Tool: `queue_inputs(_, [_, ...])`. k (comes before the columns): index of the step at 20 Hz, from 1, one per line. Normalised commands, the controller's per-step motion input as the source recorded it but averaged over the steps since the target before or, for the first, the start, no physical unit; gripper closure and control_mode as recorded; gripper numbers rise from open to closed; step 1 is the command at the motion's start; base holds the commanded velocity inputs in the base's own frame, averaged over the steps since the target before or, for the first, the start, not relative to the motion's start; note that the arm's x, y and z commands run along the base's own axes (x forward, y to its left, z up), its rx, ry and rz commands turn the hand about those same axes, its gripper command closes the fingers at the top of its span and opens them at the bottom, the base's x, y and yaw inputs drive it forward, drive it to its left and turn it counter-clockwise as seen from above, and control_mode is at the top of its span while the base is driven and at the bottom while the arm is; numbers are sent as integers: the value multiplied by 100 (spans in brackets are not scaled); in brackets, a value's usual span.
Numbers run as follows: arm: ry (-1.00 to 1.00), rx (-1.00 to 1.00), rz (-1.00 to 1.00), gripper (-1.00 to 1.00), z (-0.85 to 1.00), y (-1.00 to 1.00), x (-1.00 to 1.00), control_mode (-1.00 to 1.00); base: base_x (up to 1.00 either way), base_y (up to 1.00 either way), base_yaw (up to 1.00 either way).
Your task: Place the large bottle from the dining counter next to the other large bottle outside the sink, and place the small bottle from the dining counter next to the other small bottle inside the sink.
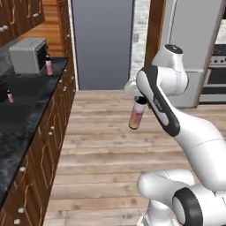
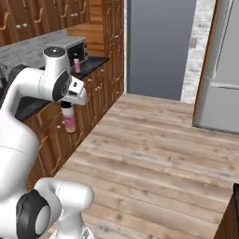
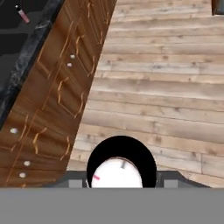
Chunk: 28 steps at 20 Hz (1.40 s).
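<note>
So at this point your gripper was clamped on the neck of the large bottle, fingers closed around it, with the bottle hanging straight down below the hand, out over the wooden floor and well clear of the cabinets. You could see it from the other side too: the bottle dangled under the wrist in front of the wood cabinet fronts. Looking down from the hand cam, the bottle was just a round black cap with the pale body showing under it, floorboards all around and the cabinet drawers running off to the left. The other large bottle stood upright on the dark counter next to the toaster, outside the sink. The small bottle was down inside the sink basin, and you could spot it in the top corner of the hand cam as well.
</note>
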Motion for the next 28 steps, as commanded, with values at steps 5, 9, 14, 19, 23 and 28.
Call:
queue_inputs(5, [0,0,0,100,0,0,0,100,100,-37,43])
queue_inputs(9, [0,0,0,100,0,0,0,100,100,-44,43])
queue_inputs(14, [0,0,0,100,0,0,0,100,100,-69,46])
queue_inputs(19, [0,0,0,100,0,0,0,100,97,-98,48])
queue_inputs(23, [0,0,0,100,0,0,0,100,81,-100,47])
queue_inputs(28, [0,0,0,100,0,0,0,100,38,-100,36])
